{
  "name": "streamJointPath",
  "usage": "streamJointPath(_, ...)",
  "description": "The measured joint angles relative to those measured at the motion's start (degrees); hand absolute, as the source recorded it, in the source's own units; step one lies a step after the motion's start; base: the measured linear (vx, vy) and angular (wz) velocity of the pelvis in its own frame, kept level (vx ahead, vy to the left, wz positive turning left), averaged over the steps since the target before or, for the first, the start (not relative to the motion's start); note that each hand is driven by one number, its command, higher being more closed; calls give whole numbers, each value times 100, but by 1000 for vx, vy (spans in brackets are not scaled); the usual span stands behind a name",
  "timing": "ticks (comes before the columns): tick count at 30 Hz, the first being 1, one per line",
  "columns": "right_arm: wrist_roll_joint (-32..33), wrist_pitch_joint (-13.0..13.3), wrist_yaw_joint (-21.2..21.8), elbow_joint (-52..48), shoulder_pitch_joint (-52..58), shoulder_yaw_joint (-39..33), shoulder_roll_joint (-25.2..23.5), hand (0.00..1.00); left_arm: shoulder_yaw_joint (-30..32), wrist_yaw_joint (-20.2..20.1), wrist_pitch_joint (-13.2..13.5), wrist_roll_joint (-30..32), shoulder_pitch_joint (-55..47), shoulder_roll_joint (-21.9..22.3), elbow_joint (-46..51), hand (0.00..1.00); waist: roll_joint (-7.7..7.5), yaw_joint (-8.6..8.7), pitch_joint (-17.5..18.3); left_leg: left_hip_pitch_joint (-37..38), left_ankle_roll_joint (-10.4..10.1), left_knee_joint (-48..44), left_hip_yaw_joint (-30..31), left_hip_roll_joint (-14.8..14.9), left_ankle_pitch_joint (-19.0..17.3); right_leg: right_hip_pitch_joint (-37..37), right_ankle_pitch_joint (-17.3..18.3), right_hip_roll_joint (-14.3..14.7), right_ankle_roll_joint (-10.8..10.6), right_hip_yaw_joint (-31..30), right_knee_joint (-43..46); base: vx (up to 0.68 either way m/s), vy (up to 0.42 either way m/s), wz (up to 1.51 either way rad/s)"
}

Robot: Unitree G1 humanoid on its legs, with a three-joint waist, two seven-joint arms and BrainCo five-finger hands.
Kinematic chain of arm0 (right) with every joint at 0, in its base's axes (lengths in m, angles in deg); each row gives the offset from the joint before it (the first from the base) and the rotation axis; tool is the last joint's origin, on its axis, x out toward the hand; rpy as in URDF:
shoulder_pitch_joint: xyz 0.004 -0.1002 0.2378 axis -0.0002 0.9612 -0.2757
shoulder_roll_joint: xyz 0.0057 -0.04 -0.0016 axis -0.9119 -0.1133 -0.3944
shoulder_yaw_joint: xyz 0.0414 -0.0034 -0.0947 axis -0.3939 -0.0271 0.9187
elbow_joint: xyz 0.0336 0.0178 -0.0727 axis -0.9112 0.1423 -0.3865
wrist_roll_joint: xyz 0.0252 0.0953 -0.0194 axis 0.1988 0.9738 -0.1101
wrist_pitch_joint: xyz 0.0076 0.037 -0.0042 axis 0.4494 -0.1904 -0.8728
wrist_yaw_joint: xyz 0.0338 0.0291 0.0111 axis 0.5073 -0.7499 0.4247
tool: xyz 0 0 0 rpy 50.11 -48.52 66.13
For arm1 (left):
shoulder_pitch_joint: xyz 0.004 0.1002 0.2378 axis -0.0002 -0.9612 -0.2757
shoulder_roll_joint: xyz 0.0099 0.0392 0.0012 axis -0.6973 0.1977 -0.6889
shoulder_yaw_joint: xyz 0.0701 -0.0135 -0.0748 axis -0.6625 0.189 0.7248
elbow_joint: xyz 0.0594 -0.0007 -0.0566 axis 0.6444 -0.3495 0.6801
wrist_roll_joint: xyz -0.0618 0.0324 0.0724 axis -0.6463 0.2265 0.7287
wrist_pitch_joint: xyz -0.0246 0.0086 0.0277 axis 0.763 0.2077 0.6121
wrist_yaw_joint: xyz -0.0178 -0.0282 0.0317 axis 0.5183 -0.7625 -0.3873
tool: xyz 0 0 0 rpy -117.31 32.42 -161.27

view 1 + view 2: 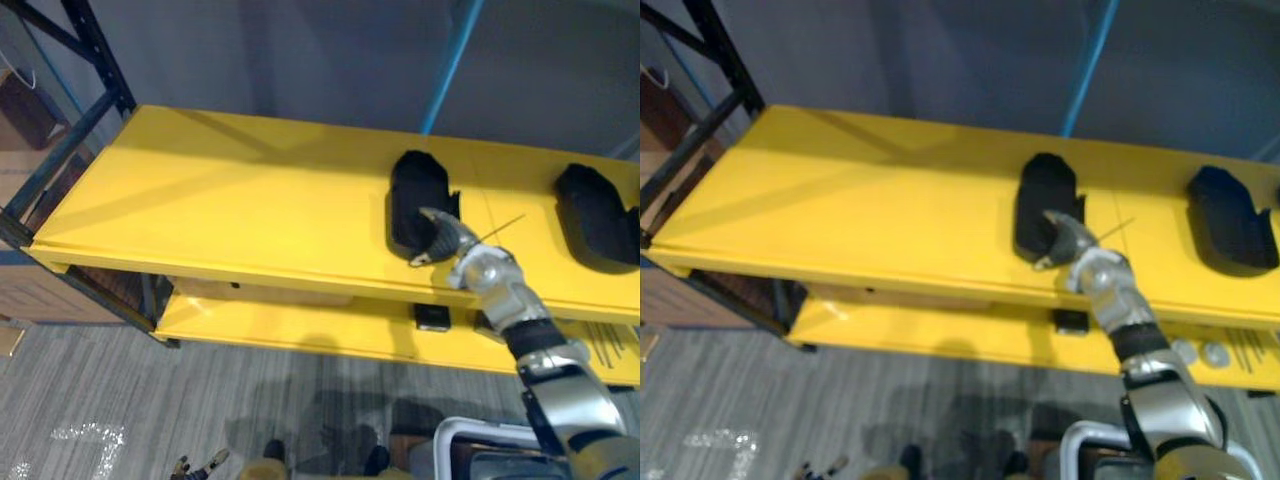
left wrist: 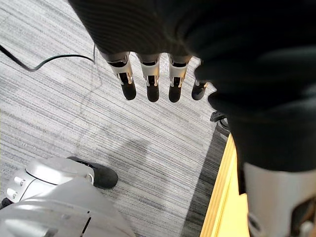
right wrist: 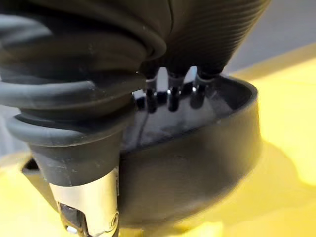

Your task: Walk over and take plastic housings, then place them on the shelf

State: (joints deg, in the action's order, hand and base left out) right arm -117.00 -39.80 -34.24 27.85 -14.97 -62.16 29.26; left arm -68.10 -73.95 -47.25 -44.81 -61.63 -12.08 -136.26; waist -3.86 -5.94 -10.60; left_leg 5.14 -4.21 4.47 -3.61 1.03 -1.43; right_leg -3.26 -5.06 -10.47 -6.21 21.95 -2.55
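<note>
Two black plastic housings lie on the yellow top shelf [image 1: 230, 190]. One housing [image 1: 418, 185] rests mid-shelf and the other housing [image 1: 595, 215] is near the right end. My right hand [image 1: 445, 238] is at the near end of the middle housing [image 3: 197, 163]. In the right wrist view its fingers [image 3: 170, 96] reach over the rim into the hollow, with the thumb outside the wall, not pinching it. My left hand [image 2: 148, 79] hangs low over the grey floor with straight fingers and holds nothing.
A lower yellow shelf [image 1: 300, 328] carries a small black part [image 1: 432, 318] and small white round pieces [image 1: 1200, 352]. Dark blue rack posts [image 1: 100, 60] stand at the left, with cardboard boxes [image 1: 40, 290] beside them. A blue pole [image 1: 450, 60] rises behind the shelf.
</note>
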Motion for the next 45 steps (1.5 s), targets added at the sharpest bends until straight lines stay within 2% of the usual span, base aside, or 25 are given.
streamJointPath(8, -141, -20, -35, 420, -369, 10, 35, 0, -36, 28, 2, -193, 3, -1, 22, 0, 9, -10, -136, -4, 28, 0, 8, -68, 18, 2, -30, -63, -29, 1, -2, 0, 0, 0)
streamJointPath(18, -122, -58, -503, 631, -600, 0, 70, 0, -50, 39, 24, -327, 5, 1, 27, 0, 76, -18, -298, -12, 43, 0, 14, -78, 29, 18, -36, -71, -30, 7, -2, 0, 0, 0)
streamJointPath(24, -121, -161, -641, 758, -774, -12, 141, 0, -54, 41, 50, -442, 5, 26, 31, 0, 137, -25, -363, -12, 49, 0, 28, -83, 34, 32, -38, -77, -29, 20, -2, 0, 0, 0)
streamJointPath(34, -126, -188, -890, 962, -1047, -12, 266, 0, -262, 46, 61, -448, 7, 58, 33, 0, 185, -42, -530, -13, 54, -2, 34, -94, 37, 32, -41, -91, -28, 26, -2, 0, 0, 0)
streamJointPath(41, -169, -101, -950, 1084, -1116, -11, 492, 0, -271, 46, 117, -621, 6, 60, 32, 0, 232, -117, -564, -28, 55, -10, 54, -146, 36, 35, -44, -147, -34, 37, -2, 0, 0, 0)
streamJointPath(45, -249, 144, -1020, 1081, -1120, -6, 612, 0, -272, 40, 135, -621, 7, 60, 37, 0, 229, -118, -641, -28, 57, -10, 57, -164, 35, 35, -45, -163, -36, 37, -1, 0, 0, 0)
